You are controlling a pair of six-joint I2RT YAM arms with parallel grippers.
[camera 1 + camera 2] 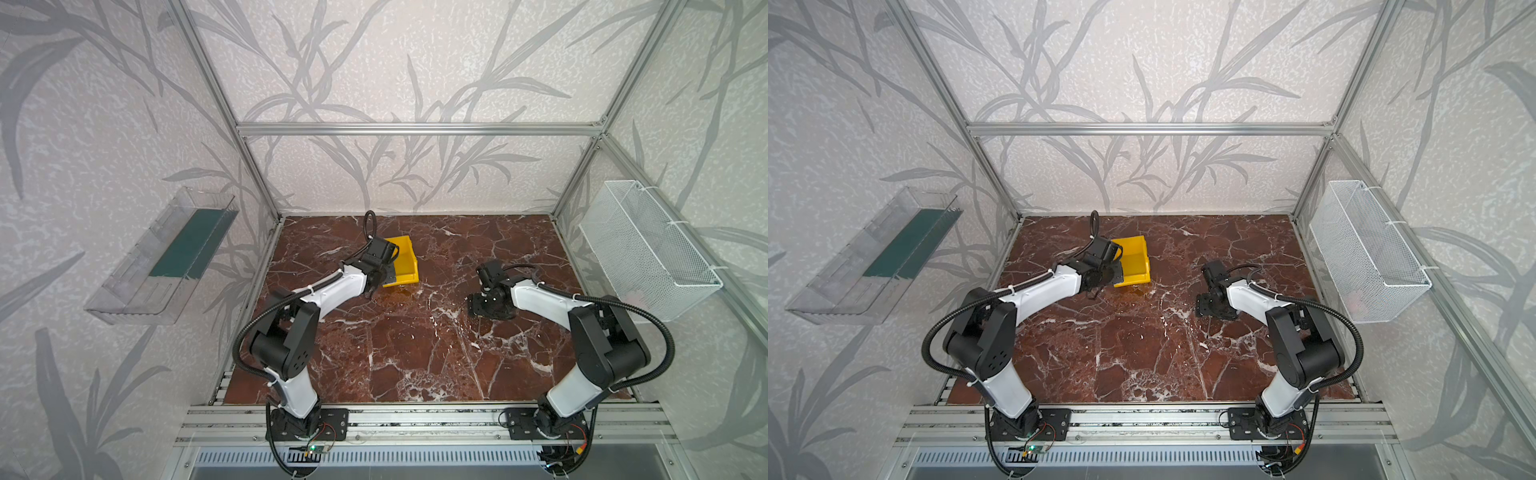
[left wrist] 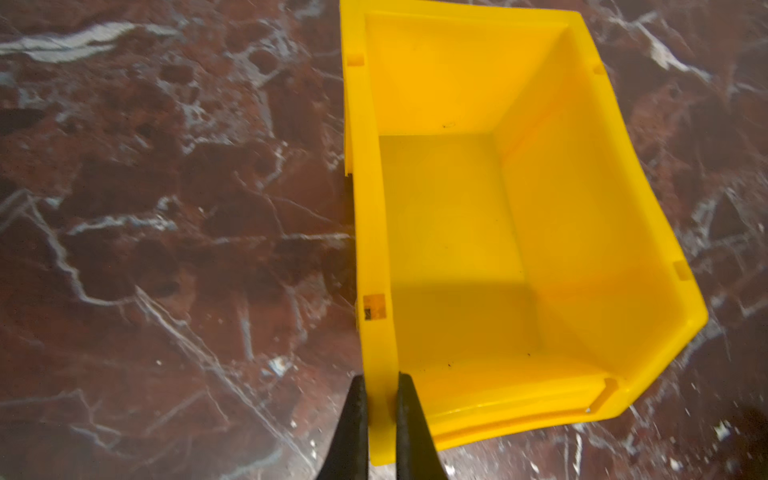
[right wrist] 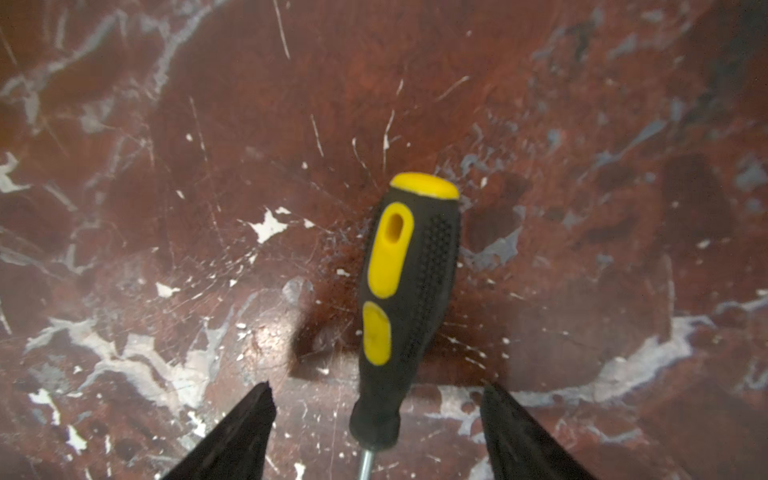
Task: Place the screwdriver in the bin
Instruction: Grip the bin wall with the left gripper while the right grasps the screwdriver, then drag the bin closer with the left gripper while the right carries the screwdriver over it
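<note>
Wrist views: bin [image 2: 374, 208] wall pinched, screwdriver [image 3: 409, 282] lying on the surface [image 3: 166, 166]

My left claw [image 2: 381, 378] is pressed together on the bin's side wall near its low front, one finger outside and one inside. From here the bin's inside shows only yellow floor and walls.

The right wrist view gives what no other does. The screwdriver lies flat on the marbled surface, with its black-and-yellow handle pointing away and its thin shaft running back between my fingers. My right claw [image 3: 378, 388] is spread, a finger on each side of the handle's neck, neither touching it.

In both top views the bin [image 1: 405, 257] [image 1: 1136, 259] sits left of centre, well apart from my right claw, and I cannot pick the screwdriver out beneath that claw. Only these views show the side walls. On them are a clear tray [image 1: 124, 299] holding a dark green sheet [image 1: 191, 245], and a white mesh basket [image 1: 648, 249] whose contents I cannot make out.
</note>
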